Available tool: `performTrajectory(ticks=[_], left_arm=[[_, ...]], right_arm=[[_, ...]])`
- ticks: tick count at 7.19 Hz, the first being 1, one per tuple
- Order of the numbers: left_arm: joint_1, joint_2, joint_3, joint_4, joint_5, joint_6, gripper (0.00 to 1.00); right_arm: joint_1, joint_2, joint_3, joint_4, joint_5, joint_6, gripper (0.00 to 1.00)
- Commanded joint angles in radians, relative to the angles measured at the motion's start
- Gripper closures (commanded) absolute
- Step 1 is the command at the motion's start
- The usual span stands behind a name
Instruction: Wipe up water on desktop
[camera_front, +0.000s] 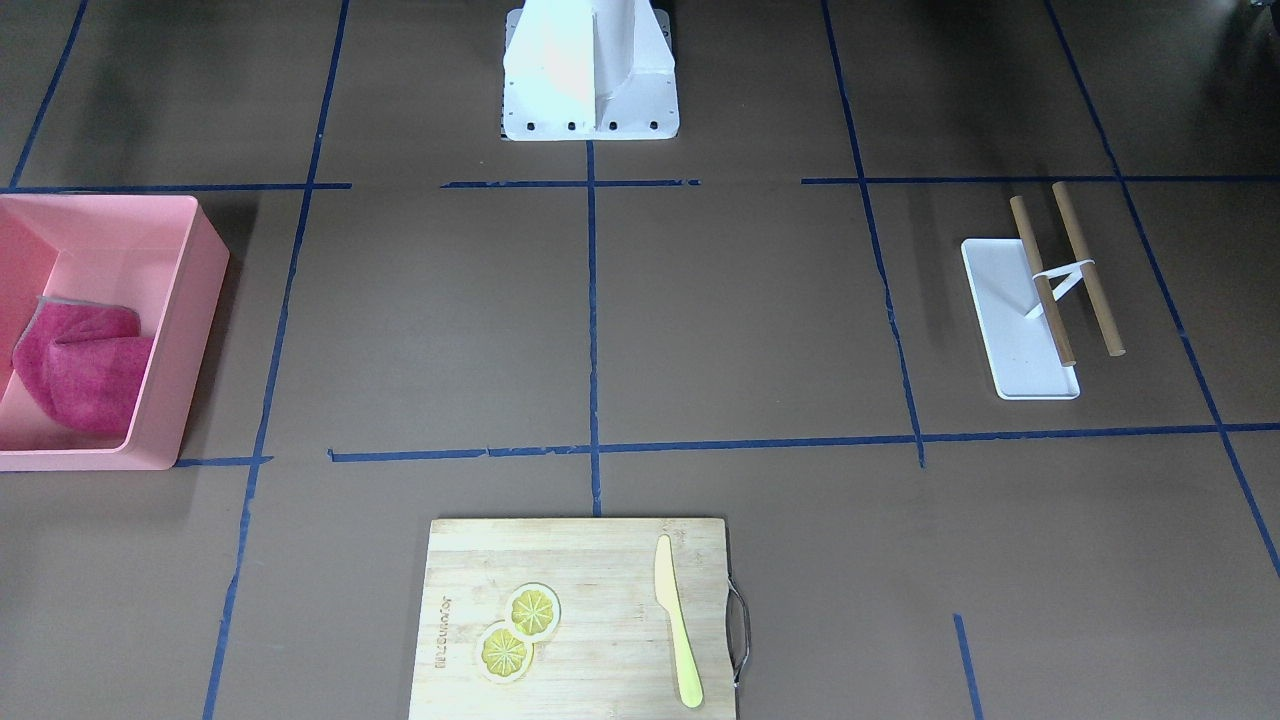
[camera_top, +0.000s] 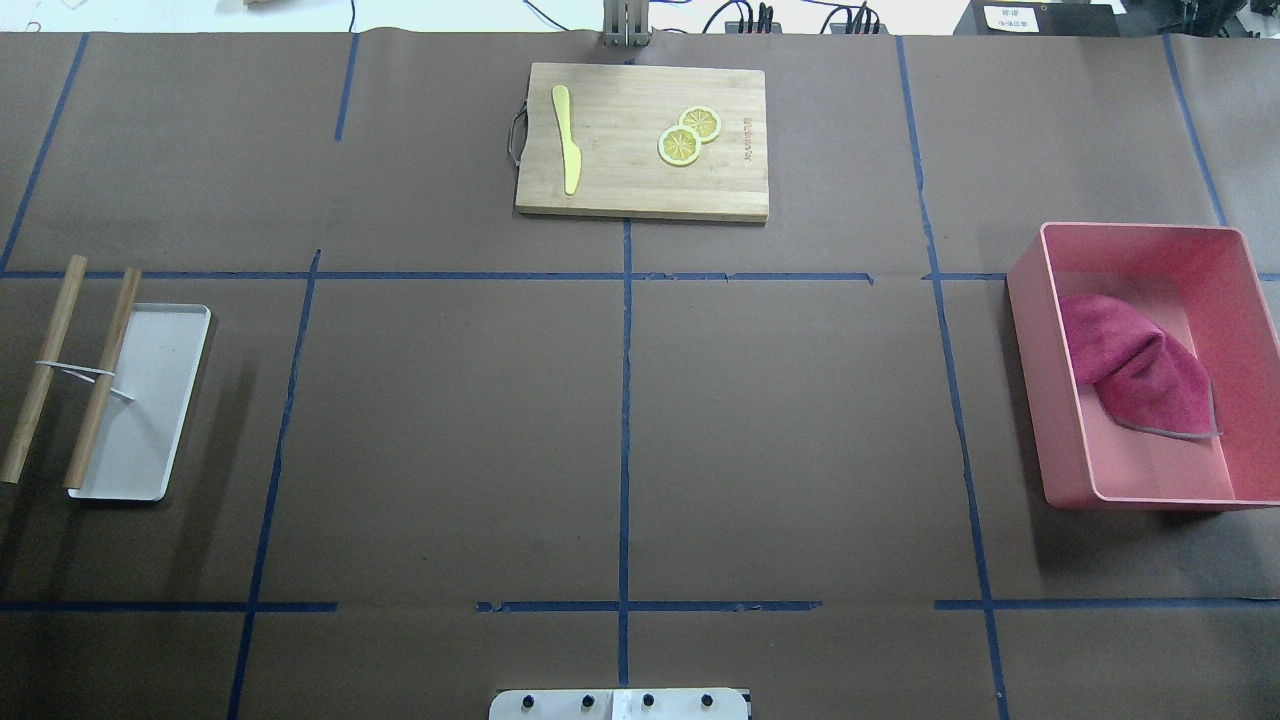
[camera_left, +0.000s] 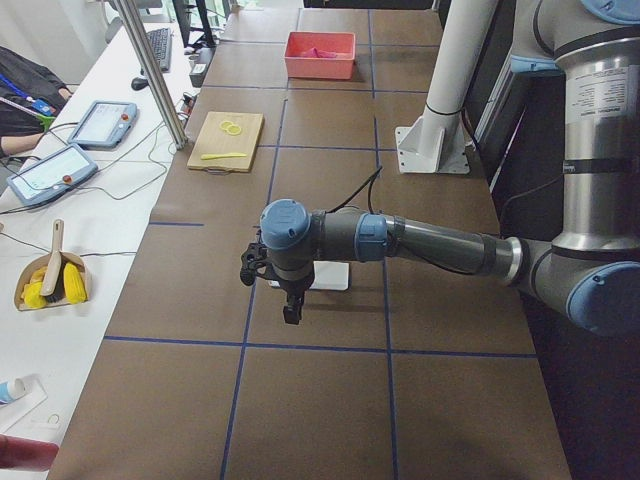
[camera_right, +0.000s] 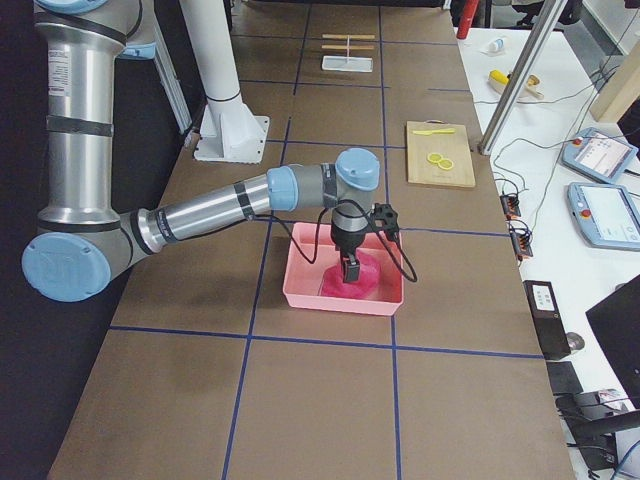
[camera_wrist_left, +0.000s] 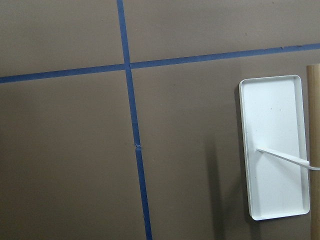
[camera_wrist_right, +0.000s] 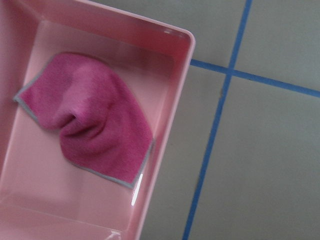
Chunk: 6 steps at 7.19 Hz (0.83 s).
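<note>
The brown desktop (camera_top: 780, 420) with blue tape lines fills the overhead view; I make out no water on it. A magenta cloth (camera_top: 1140, 375) lies crumpled in a pink box (camera_top: 1045, 400) at the right, also in the right wrist view (camera_wrist_right: 95, 125). My right gripper (camera_right: 352, 270) hangs over that box, just above the cloth; I cannot tell if it is open. My left gripper (camera_left: 290, 310) hangs over the white tray (camera_left: 325, 277); I cannot tell if it is open. Neither gripper shows in the overhead or front views.
A white tray (camera_top: 150, 400) with two banded wooden sticks (camera_top: 45, 370) lies at the left. A bamboo cutting board (camera_top: 620, 180) at the far middle carries a yellow knife (camera_top: 566, 140) and lemon slices (camera_top: 688, 138). The robot's base (camera_front: 590, 80) is at the near edge.
</note>
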Motion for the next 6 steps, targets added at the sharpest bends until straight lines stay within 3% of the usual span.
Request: performTrajectory(ticks=[1,6], left_arm=[[0.000,0.000,0.004,0.000,0.001,0.001,0.00],[0.002,0.059,0.004,-0.046,0.022,0.006,0.00]], right_arm=[[0.066,-0.057,-0.044,0.002,-0.002,-0.057,0.00],[0.064,-0.052,-0.084,0.064,0.001,-0.042,0.00]])
